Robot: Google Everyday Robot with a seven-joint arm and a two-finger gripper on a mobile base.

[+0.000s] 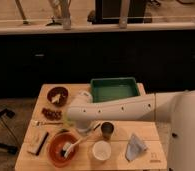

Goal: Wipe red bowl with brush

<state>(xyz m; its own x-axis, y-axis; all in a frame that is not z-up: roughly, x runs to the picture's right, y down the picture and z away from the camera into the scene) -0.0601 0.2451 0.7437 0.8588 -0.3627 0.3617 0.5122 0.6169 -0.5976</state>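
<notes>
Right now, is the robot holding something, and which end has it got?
It looks like the gripper, just above the red bowl, holds the brush by its handle's far end. The white bristles sit inside the bowl.

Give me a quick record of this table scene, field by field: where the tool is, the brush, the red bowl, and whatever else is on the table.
tool: hidden under the white arm's wrist, just above the red bowl's upper right rim
brush: white head inside the red bowl, pale handle slanting up right toward the tool
red bowl: front left of the wooden table
white cup: right of the red bowl
dark metal cup: behind the white cup
brown bowl: back left, food bits inside
green tray: back centre
black bar tool: far left
grey cloth: front right
</notes>
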